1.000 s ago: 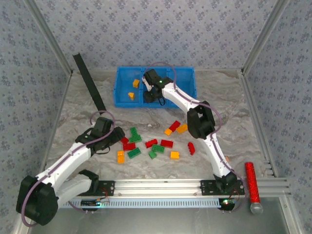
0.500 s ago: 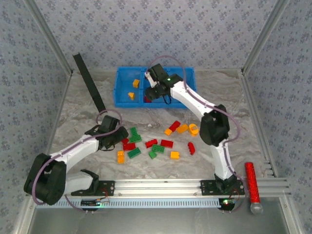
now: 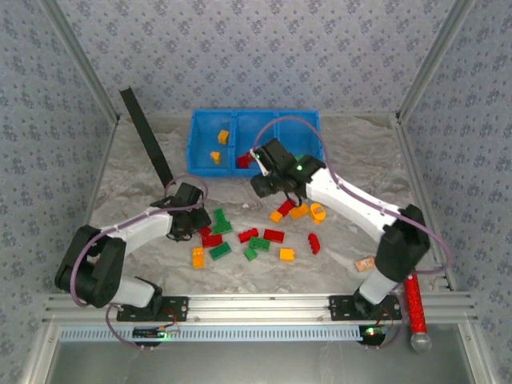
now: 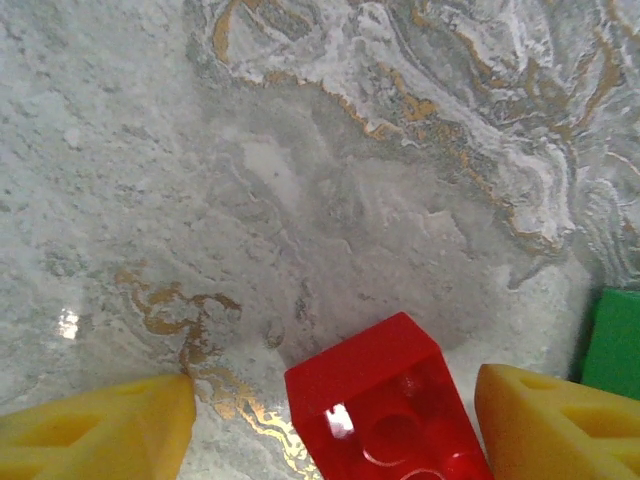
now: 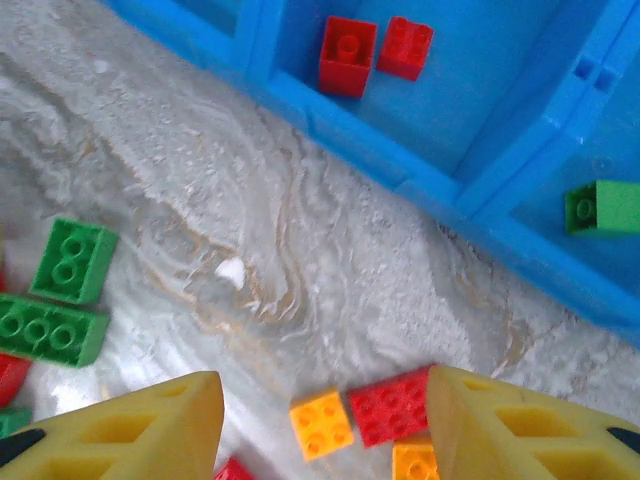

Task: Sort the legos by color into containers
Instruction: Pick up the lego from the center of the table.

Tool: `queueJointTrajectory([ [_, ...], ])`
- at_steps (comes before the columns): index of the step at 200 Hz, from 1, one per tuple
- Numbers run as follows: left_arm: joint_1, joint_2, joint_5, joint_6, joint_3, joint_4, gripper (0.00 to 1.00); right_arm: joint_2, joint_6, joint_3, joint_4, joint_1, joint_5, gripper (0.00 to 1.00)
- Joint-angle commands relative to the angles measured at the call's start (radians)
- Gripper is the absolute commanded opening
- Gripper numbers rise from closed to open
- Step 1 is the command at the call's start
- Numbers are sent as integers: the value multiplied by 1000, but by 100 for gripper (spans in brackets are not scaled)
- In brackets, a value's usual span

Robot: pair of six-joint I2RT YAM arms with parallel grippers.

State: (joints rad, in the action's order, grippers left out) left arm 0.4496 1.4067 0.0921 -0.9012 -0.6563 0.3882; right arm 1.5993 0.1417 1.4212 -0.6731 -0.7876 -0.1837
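Cut off: red lego (image 4: 380, 400) at bottom frame edge, green lego (image 4: 615, 340) at right. Claw, left gripper (image 4: 335, 425): jaws apart, straddling the red lego on the table (image 4: 300, 200), contact unclear. Claw, right gripper (image 5: 320, 400): jaws apart, empty, above loose legos (image 5: 395, 405) near blue bin (image 5: 350, 130); 2 red bricks (image 5: 348, 55) in its middle compartment.

**Cropped and covered**

Cut off at the bottom edge of the left wrist view: red brick (image 4: 385, 410); at its right edge, green brick (image 4: 615, 340). Cropped in the right wrist view: blue bin (image 5: 400, 170) along top and right, orange brick (image 5: 415, 462) at the bottom. Partly hidden behind the right arm (image 3: 352, 200) in the top view: middle compartment (image 3: 256, 132).
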Motion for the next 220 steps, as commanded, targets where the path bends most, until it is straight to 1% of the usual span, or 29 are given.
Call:
queueJointTrajectory([
  [1, 28, 70, -48, 13, -7, -100, 72, -133, 90, -85, -3, -25, -91, 58],
  [31, 56, 100, -45, 0, -23, -97, 66, -267, 168, -219, -30, -31, -111, 58],
  [37, 66, 103, -41, -4, -30, -95, 65, -291, 185, -274, -39, -31, -114, 58],
  [66, 117, 144, -18, -21, -70, -80, 59, -420, 265, -422, -52, -31, -107, 58],
  [96, 150, 185, -18, -47, -86, -89, 51, -515, 321, -523, -67, -31, -92, 59],
  [120, 163, 202, -11, -60, -91, -94, 40, -569, 370, -585, -71, -39, -53, 59],
  [156, 166, 201, 3, -58, -104, -84, 29, -650, 448, -691, -69, -65, -8, 64],
  [187, 165, 175, 25, -31, -150, -43, 24, -677, 478, -747, -60, -90, 22, 69],
  [220, 165, 129, 89, 38, -254, 52, 22, -685, 535, -759, -50, -120, 30, 73],
])
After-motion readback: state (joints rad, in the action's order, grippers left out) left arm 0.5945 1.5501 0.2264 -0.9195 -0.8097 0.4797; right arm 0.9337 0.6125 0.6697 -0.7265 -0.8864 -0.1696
